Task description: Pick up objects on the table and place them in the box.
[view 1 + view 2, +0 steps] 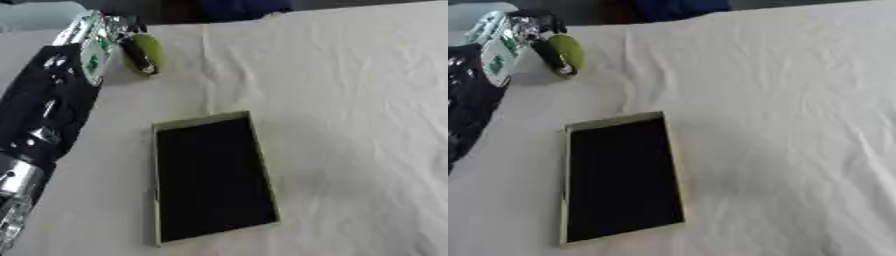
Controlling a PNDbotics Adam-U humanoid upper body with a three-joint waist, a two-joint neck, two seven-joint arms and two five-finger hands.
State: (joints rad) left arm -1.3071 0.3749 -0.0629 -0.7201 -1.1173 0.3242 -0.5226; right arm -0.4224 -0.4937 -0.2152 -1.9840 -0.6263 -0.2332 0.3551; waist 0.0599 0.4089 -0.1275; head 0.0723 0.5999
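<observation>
Box [213, 176], dark inside, lies open on the bench [350, 125]; beyond, left hand [122, 30] apparently grasps a yellow-green object [149, 52].

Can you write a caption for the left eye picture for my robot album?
The left robot hand holds a yellow-green object above the white cloth, beyond the open box.

One box [262, 165], pale green rim, dark inside. One yellow-green obj [149, 51], oval-ish, at far left of table. One robot hand [129, 44] in view, the left; fingers round that obj. One white tablecloth [350, 100].
</observation>
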